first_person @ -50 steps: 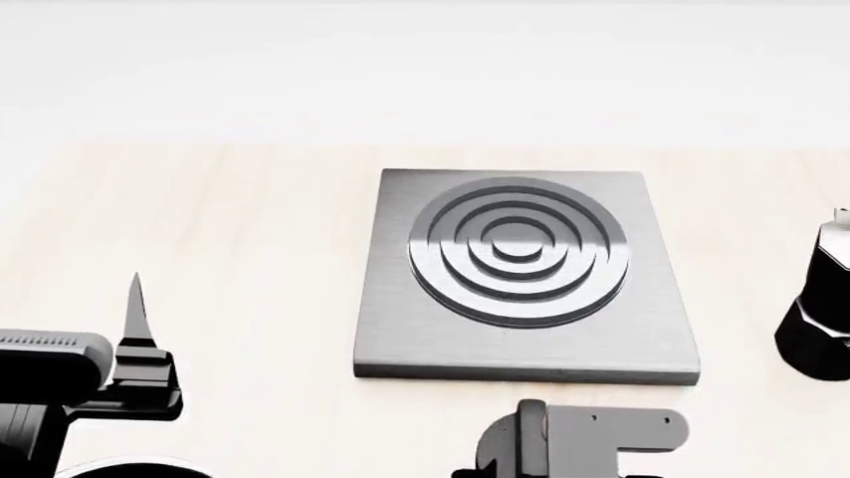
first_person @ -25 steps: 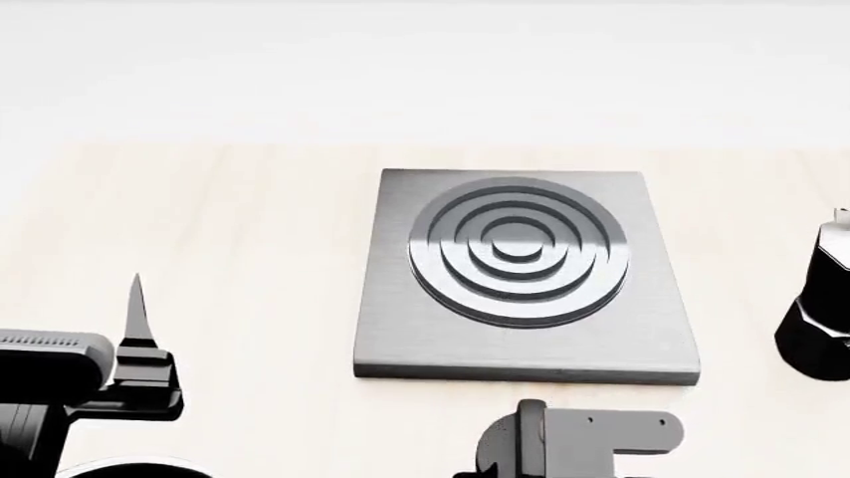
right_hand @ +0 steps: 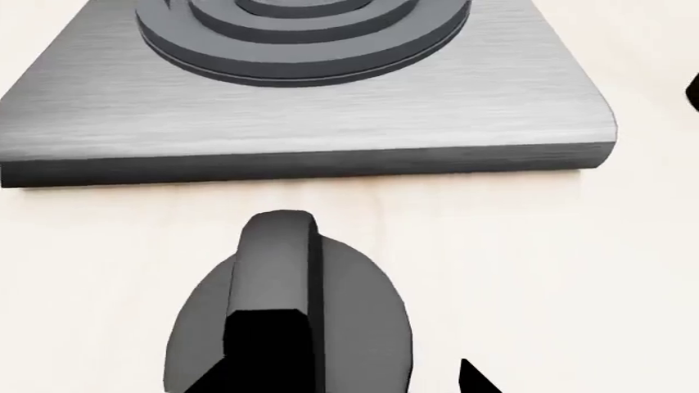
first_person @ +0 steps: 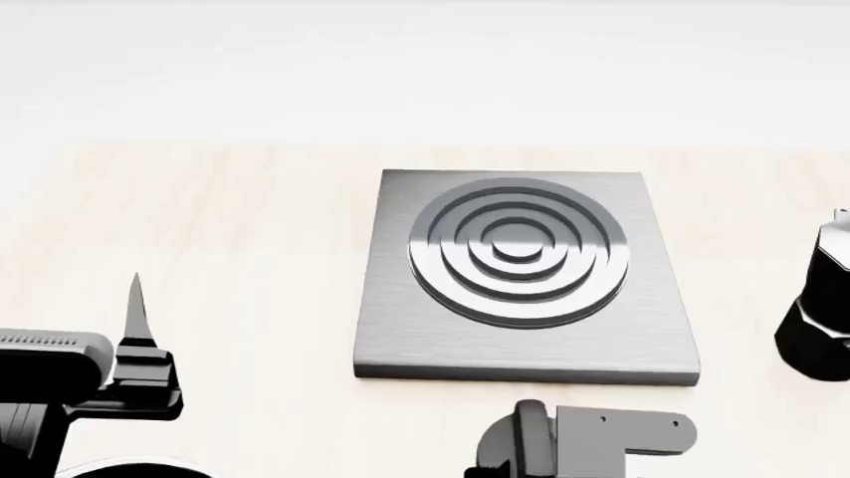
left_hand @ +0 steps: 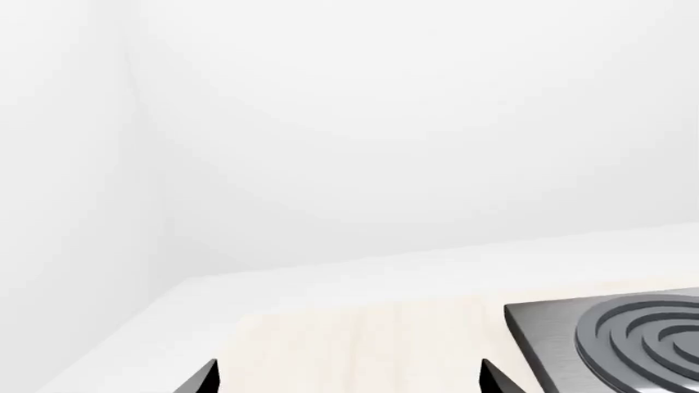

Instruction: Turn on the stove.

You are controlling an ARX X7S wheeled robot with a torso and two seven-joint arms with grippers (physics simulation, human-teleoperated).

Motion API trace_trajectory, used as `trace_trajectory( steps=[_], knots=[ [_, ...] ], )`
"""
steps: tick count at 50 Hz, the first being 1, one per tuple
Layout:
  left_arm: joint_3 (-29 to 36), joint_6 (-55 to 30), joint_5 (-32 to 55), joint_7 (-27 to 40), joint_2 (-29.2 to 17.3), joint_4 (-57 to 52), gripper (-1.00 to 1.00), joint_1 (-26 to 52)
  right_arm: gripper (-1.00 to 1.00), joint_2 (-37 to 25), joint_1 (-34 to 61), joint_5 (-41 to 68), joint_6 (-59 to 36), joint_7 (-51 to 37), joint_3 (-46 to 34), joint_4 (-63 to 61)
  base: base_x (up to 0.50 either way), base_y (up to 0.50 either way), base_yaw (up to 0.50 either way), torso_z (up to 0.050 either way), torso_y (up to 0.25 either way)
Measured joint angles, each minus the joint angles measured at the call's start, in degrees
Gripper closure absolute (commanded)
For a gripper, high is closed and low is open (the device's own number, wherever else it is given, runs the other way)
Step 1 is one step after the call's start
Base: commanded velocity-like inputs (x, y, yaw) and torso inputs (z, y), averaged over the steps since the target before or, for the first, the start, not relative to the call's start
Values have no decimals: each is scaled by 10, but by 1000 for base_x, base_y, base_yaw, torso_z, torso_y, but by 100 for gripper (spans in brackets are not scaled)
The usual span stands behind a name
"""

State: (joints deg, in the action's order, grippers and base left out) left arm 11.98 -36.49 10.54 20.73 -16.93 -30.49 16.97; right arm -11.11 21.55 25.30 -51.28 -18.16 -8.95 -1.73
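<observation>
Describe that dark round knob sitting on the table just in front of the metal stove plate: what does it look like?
The knob shows best in the right wrist view, cut off at the picture's edge. It is a flat, dark grey, matte disc lying on the pale wooden table, with a raised ridge across its middle that points toward the stove plate. It lies apart from the plate, with a strip of bare table between them. A finger of the right gripper is touching its ridge.
</observation>
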Motion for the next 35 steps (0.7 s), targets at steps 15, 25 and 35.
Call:
trace_trajectory(
  steps=[15,25,35],
  knots=[
    [1,1,3,2,-2,1,-100,1,-100,-6,-6,12,-2,-11,11,-6,0,0,0,0,0],
    [2,0,5,4,-3,0,-100,1,-100,-8,-11,23,-3,-19,16,-12,0,0,0,0,0],
    [3,1,6,6,-4,1,-100,1,-100,-12,-15,30,-5,-27,20,-18,0,0,0,0,0]
  ],
)
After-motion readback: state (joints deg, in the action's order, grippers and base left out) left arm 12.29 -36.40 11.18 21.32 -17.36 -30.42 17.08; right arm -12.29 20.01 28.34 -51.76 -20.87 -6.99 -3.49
